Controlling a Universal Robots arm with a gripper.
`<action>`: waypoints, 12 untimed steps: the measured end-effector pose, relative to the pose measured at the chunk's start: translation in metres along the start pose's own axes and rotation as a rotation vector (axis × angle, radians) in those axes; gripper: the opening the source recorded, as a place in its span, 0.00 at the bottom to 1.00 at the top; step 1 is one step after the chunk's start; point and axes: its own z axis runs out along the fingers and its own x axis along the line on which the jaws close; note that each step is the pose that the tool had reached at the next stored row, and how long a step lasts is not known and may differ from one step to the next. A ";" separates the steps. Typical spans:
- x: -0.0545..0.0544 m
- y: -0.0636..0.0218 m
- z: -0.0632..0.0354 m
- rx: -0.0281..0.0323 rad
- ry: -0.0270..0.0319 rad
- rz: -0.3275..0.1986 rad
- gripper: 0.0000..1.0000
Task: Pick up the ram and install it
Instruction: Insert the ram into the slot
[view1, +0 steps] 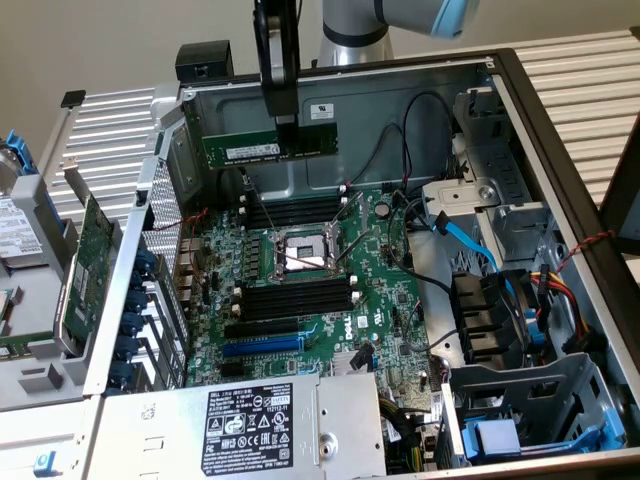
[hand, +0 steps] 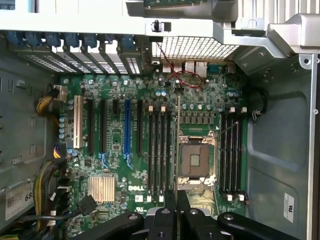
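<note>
In the exterior view my gripper (view1: 287, 132) hangs above the open computer case, shut on the ram (view1: 245, 150), a long green stick with a white label. The ram is held level and on edge, high over the motherboard (view1: 385, 300). It hovers above the gap between the near bank of black memory slots (view1: 295, 212) and the CPU socket (view1: 300, 252). A second bank of slots (view1: 295, 297) lies behind the socket. In the wrist view the ram (hand: 178, 145) shows edge-on as a thin line rising from my gripper (hand: 177, 212), between the slot bank (hand: 159, 150) and the socket (hand: 196, 160).
A green expansion card (view1: 85, 270) leans outside the case at the exterior view's left. The power supply (view1: 250, 425) fills the case front. A blue cable (view1: 470, 240), a black fan (view1: 490, 320) and drive cages (view1: 540, 410) crowd the exterior view's right side.
</note>
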 end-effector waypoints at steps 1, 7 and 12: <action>0.000 0.0000 0.0007 0.0000 0.0000 0.000 0.13; 0.001 0.0000 0.0061 0.0014 0.0000 0.003 0.13; 0.002 0.0000 0.0134 0.0035 -0.0001 0.007 0.13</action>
